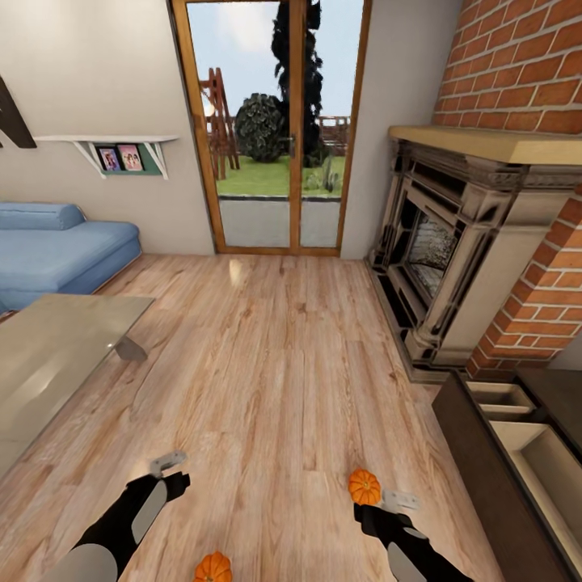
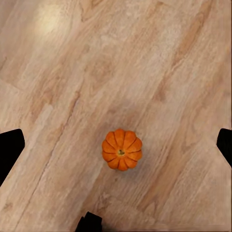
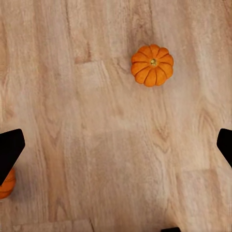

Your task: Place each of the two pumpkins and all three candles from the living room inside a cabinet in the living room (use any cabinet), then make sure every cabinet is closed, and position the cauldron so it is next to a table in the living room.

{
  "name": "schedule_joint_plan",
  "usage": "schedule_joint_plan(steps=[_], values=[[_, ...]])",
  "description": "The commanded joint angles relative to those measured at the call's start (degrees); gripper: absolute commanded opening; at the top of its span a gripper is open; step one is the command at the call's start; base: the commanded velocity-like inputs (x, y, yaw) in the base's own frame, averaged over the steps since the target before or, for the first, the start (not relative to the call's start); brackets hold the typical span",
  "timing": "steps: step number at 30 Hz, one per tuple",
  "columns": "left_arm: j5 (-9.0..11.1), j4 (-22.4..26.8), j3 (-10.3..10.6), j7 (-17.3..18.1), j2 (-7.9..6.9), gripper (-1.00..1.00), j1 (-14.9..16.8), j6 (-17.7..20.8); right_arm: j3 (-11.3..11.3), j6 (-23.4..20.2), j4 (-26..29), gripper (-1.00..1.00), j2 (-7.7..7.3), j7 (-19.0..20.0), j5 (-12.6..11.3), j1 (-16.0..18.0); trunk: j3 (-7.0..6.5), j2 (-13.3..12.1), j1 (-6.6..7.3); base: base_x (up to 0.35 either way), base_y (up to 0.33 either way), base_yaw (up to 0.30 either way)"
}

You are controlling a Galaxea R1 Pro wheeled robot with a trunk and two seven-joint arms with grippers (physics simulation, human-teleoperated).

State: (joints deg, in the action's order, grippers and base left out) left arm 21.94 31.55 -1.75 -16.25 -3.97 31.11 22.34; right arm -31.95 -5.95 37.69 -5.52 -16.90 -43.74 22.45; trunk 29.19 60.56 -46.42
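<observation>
Two small orange pumpkins lie on the plank floor, one [image 1: 364,487] just beside my right gripper [image 1: 399,500] and one [image 1: 213,567] at the lower edge between the arms. My left gripper [image 1: 167,464] hovers open above the floor, and a pumpkin [image 2: 122,149] lies between its spread fingers [image 2: 9,150] in the left wrist view. My right gripper [image 3: 116,147] is open too, with one pumpkin [image 3: 152,65] ahead of it and another [image 3: 6,183] half hidden by a finger. The dark-brown cabinet [image 1: 485,461] stands at the right with open beige compartments. The grey table [image 1: 48,347] is at the left. The candles and the cauldron are out of view.
An ornate fireplace surround [image 1: 453,250] under a brick chimney [image 1: 525,65] lines the right wall beyond the cabinet. A blue sofa [image 1: 56,250] sits behind the table. Glazed wooden doors [image 1: 279,129] are straight ahead across open wood floor.
</observation>
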Motion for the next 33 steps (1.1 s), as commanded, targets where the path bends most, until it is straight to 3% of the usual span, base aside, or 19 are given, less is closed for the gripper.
schedule_joint_plan(steps=[1,6,13,18,19,22,26,33], values=[[0.49,-0.53,-0.12,1.66,-0.13,1.00,0.02,0.28,-0.39,-0.23,0.35,1.00,-0.06,-0.25,-0.32,0.05,0.24,0.46,-0.23,0.000,0.000,0.000],[0.94,-4.44,-1.14,13.13,-3.79,1.00,0.04,0.31,-0.39,-1.17,7.01,1.00,-0.02,2.13,-0.95,0.05,1.14,2.46,-1.33,0.000,0.000,0.000],[1.31,-7.32,-3.58,16.34,-4.49,1.00,0.03,0.11,-0.20,-6.61,15.75,1.00,-0.05,2.32,-1.13,0.05,2.40,5.27,-2.87,0.000,0.000,0.000],[1.57,-10.06,-4.01,17.65,-6.01,1.00,0.01,-1.17,0.29,-16.40,28.64,1.00,-0.18,2.02,-1.17,0.05,3.30,7.28,-3.96,0.000,0.000,0.000],[1.60,-10.89,-4.11,19.88,-6.53,1.00,0.02,-2.18,0.52,-19.45,32.34,1.00,-0.15,1.71,-1.17,0.05,3.48,7.68,-4.18,0.000,0.000,0.000],[1.70,-12.41,-4.18,25.75,-8.21,1.00,0.01,-3.11,1.59,-22.69,38.44,1.00,0.02,-0.01,-1.20,0.05,4.01,8.88,-4.84,0.000,0.000,0.000],[4.15,-14.10,-4.14,28.33,-9.34,1.00,0.02,-3.43,2.20,-25.13,41.01,1.00,-0.08,-1.29,-1.00,0.05,4.73,10.49,-5.72,0.000,0.000,0.000],[5.14,-14.31,-4.14,28.62,-9.28,1.00,0.02,-3.53,2.26,-27.04,45.68,1.00,-0.11,-1.46,-1.18,0.05,5.99,13.29,-7.26,0.000,0.000,0.000]])
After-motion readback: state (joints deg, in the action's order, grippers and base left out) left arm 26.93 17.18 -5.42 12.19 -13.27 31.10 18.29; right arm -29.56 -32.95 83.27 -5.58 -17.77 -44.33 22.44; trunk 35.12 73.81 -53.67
